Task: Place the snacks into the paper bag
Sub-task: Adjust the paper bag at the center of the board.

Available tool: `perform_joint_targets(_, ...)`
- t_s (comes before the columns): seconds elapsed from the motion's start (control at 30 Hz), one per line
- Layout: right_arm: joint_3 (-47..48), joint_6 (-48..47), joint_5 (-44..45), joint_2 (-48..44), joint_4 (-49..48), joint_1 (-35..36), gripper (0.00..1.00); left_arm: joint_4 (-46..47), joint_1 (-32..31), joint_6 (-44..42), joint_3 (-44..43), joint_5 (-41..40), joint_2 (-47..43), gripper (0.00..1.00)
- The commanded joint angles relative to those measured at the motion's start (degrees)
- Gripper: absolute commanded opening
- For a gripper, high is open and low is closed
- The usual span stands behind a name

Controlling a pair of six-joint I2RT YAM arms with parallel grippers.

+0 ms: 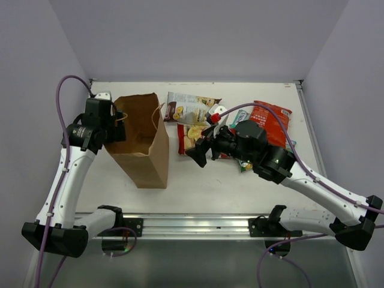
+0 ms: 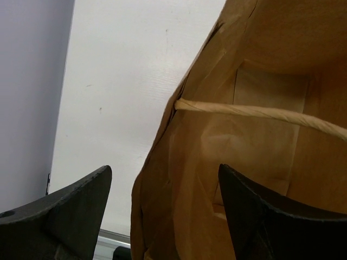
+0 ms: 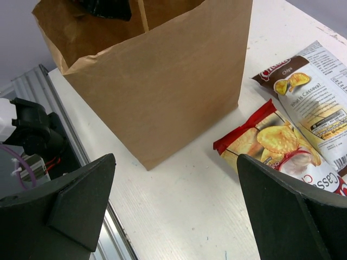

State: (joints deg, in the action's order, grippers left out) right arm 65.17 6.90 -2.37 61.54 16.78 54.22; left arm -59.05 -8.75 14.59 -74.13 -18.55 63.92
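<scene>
The brown paper bag (image 1: 143, 144) stands upright and open at the table's left. My left gripper (image 1: 115, 127) is open at its left rim. In the left wrist view (image 2: 164, 168) the fingers straddle the bag's wall (image 2: 179, 206), with a twisted handle (image 2: 260, 112) above. My right gripper (image 1: 200, 150) is open and empty, just right of the bag and above the red-white cassava chips (image 1: 191, 137). In the right wrist view (image 3: 176, 157) bare table lies between its fingers. The white-brown chips (image 1: 189, 108), small teal packet (image 1: 237, 117), red-orange bag (image 1: 275, 123) and green candy bag (image 1: 245, 166) lie flat to the right.
A metal rail (image 1: 192, 225) runs along the table's near edge. Purple walls close in the left, back and right. In the right wrist view the bag (image 3: 162, 81), cassava chips (image 3: 268, 141) and white-brown chips (image 3: 312, 92) lie ahead.
</scene>
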Motion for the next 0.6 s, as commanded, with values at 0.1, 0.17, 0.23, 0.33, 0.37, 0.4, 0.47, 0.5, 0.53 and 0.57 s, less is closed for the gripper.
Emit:
perform_joint_targets(0.1, 5.14, -0.39, -3.68, 1.3, -1.92, -0.16, 0.99, -3.01, 0.32, 1.06, -2.51, -1.85, 0.33, 0.84)
perform_joint_targets(0.17, 7.59, -0.83, -4.48, 2.18, -2.45, -0.08, 0.99, -2.31, 0.32, 0.97, -1.99, -0.53, 0.33, 0.84)
perform_joint_targets(0.23, 9.88, -1.97, -5.62, 4.36, -2.36, -0.08, 0.98, -1.78, 0.32, 0.79, -1.55, 0.52, 0.06, 0.83)
perform_joint_targets(0.33, 15.24, -4.33, -7.46, 7.96, -2.54, 0.1, 0.99, -1.42, 0.32, 0.88, -1.46, 0.79, 0.24, 0.82)
perform_joint_targets(0.37, 17.86, -5.13, -8.08, 8.85, -2.71, 0.01, 0.99, -1.68, 0.32, 0.88, -1.81, 0.88, 0.41, 0.82)
perform_joint_targets(0.4, 19.37, -6.01, -8.61, 9.99, -2.89, 0.1, 0.98, -1.86, 0.32, 0.79, -1.9, 0.88, 0.5, 0.82)
perform_joint_targets(0.47, 23.66, -9.79, -10.46, 13.25, -3.06, 0.28, 0.99, -2.04, 0.32, 0.53, -1.81, 0.7, 0.5, 0.82)
perform_joint_targets(0.5, 25.0, -10.84, -10.9, 14.39, -3.24, 0.54, 0.99, -2.12, 0.23, 0.27, -1.72, 0.62, 0.5, 0.82)
perform_joint_targets(0.53, 26.14, -12.59, -11.25, 15.36, -3.68, 0.54, 0.99, -2.13, 0.32, 0.26, -1.63, 0.44, 0.5, 0.82)
perform_joint_targets(0.57, 28.15, -13.57, -12.03, 17.63, -4.72, 0.71, 0.99, -2.04, 0.32, 0.26, -1.46, 0.53, 0.5, 0.82)
